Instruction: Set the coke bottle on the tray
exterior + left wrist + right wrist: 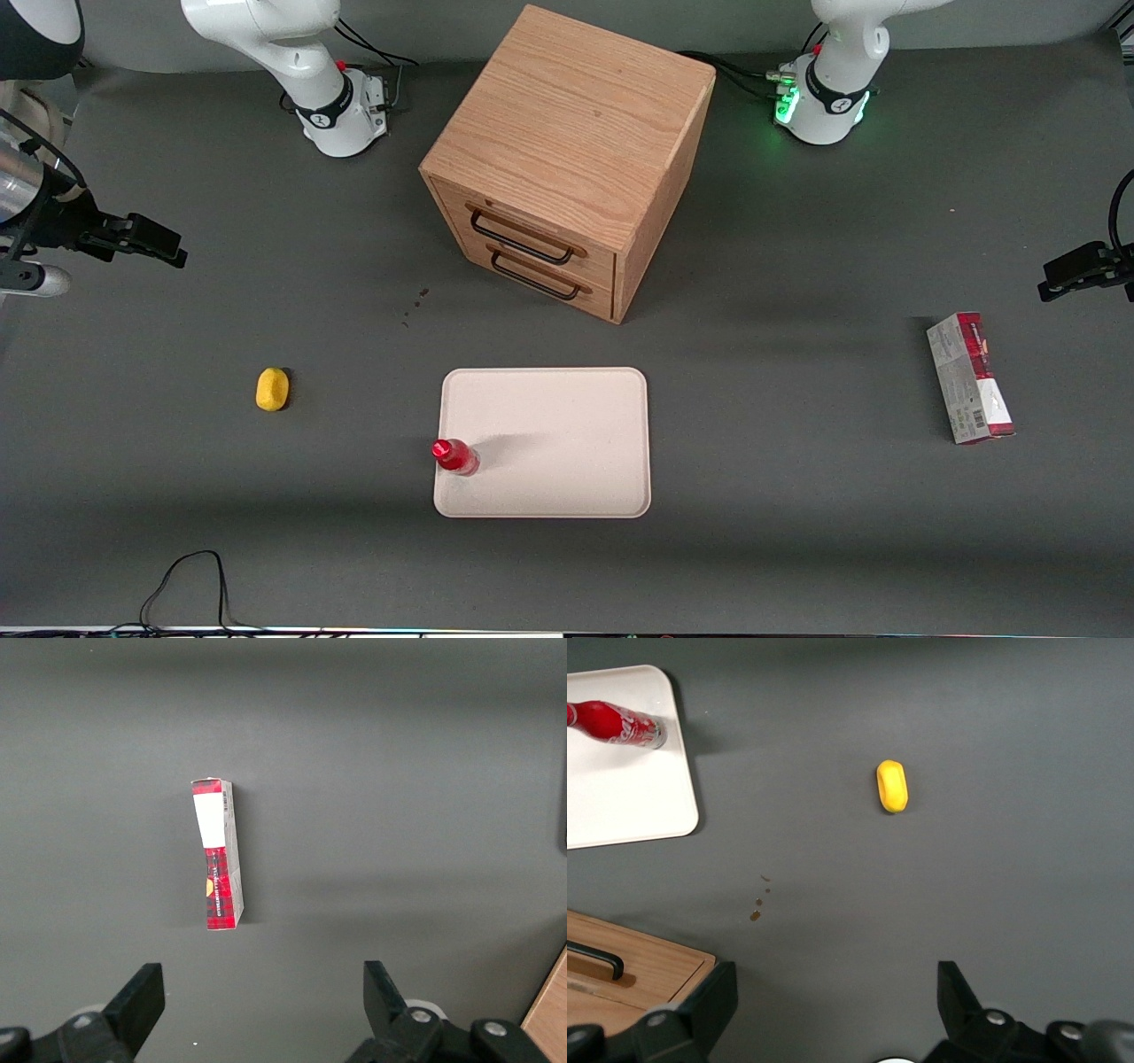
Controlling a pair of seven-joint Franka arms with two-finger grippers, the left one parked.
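Gripper (833, 1010) is hanging wide open and empty, high above the table, well apart from the tray (567, 425). I'm seeing the coke bottle (456, 456) standing upright on the tray's edge, so I'm judging withdrawal needs no nudging.

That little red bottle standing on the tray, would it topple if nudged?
Probably. The coke bottle stands upright, tall and narrow, at the tray edge, so a nudge could tip it. Its round body would likely roll. The tool is open, away from the wooden cabinet.
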